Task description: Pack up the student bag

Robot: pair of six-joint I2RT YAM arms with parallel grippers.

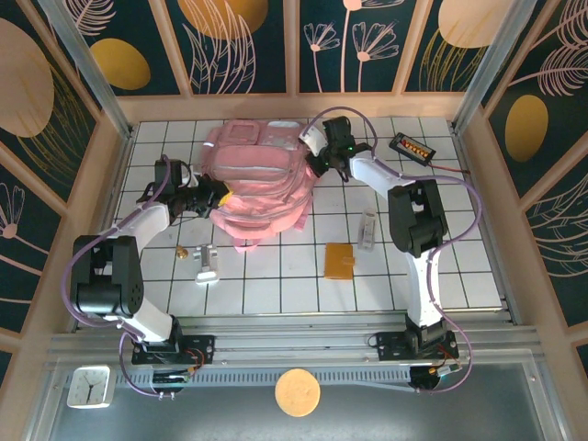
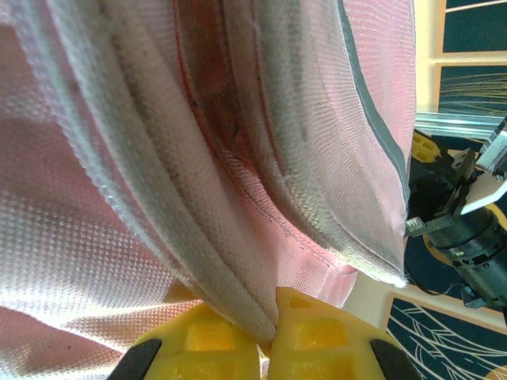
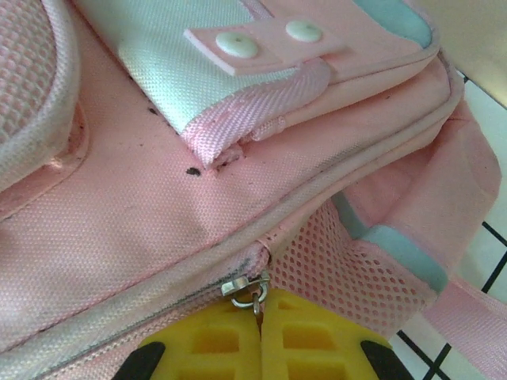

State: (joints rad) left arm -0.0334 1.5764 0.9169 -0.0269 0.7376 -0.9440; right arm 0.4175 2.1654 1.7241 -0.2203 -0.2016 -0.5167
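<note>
The student bag (image 1: 257,175), a big soft pink backpack, lies at the back middle of the tiled table. My left gripper (image 1: 216,196) is at its left side. In the left wrist view the left gripper (image 2: 273,332) has its yellow fingers shut on a pale piped fabric edge of the bag (image 2: 158,158). My right gripper (image 1: 317,156) is at the bag's right side. In the right wrist view the right gripper (image 3: 260,305) is shut on the small metal zipper pull (image 3: 252,286), beside the mesh side pocket (image 3: 356,261). The zipper there looks closed.
An orange-brown wallet (image 1: 339,260) and a slim clear item (image 1: 367,230) lie right of the bag. A white object (image 1: 208,268) and a small gold piece (image 1: 183,250) lie at the front left. A black device (image 1: 411,147) sits at the back right.
</note>
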